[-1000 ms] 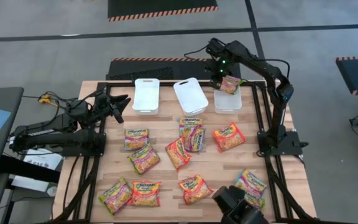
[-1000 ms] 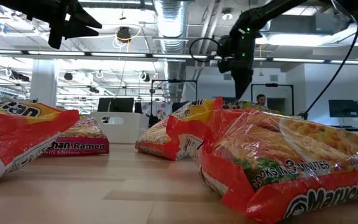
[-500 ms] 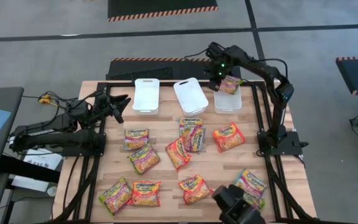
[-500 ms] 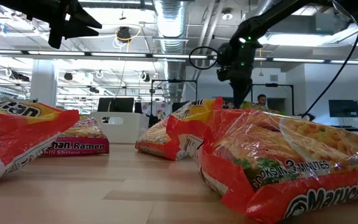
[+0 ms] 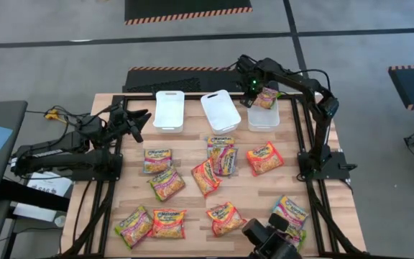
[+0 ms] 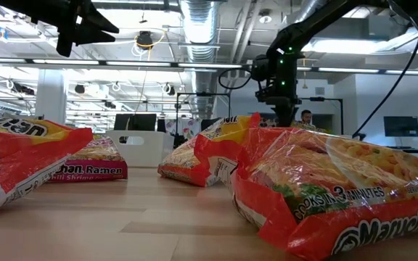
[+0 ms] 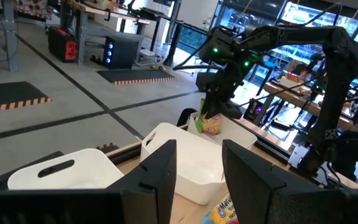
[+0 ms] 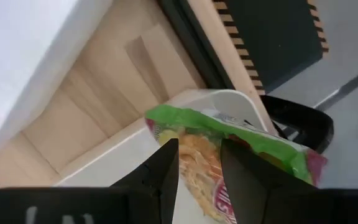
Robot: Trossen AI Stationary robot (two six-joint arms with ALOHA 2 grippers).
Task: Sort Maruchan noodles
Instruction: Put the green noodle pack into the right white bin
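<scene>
Several Maruchan noodle packets (image 5: 205, 177) lie flat and scattered on the wooden table (image 5: 192, 144). Three white bins (image 5: 169, 109) (image 5: 220, 109) (image 5: 263, 121) stand in a row along the far edge. My right gripper (image 5: 253, 92) is part open over a green-and-pink packet (image 5: 267, 98) in the rightmost bin, and this packet also shows in the left wrist view (image 7: 211, 124). My left gripper (image 5: 142, 119) waits above the table's left side, open and level, with nothing between its fingers (image 7: 161, 167). My right gripper holds its two fingers apart above the green-and-pink packet. The fingers come steeply from above, pointing down. The packet rests tilted in the bin below them, its green end (image 8: 247, 137) over the bin's rim (image 8: 229, 98).
Black frame rails run along the table's left and right sides (image 5: 312, 155). A dark camera mount (image 5: 268, 243) stands at the near edge beside a packet (image 5: 290, 210). A dark mat (image 5: 175, 80) lies behind the bins. A person (image 6: 305, 116) shows far off in the room.
My right gripper has sunk toward the rightmost bin holding the green-and-pink packet and has tipped and rolled at the wrist. The packet stays where it was in the bin.
</scene>
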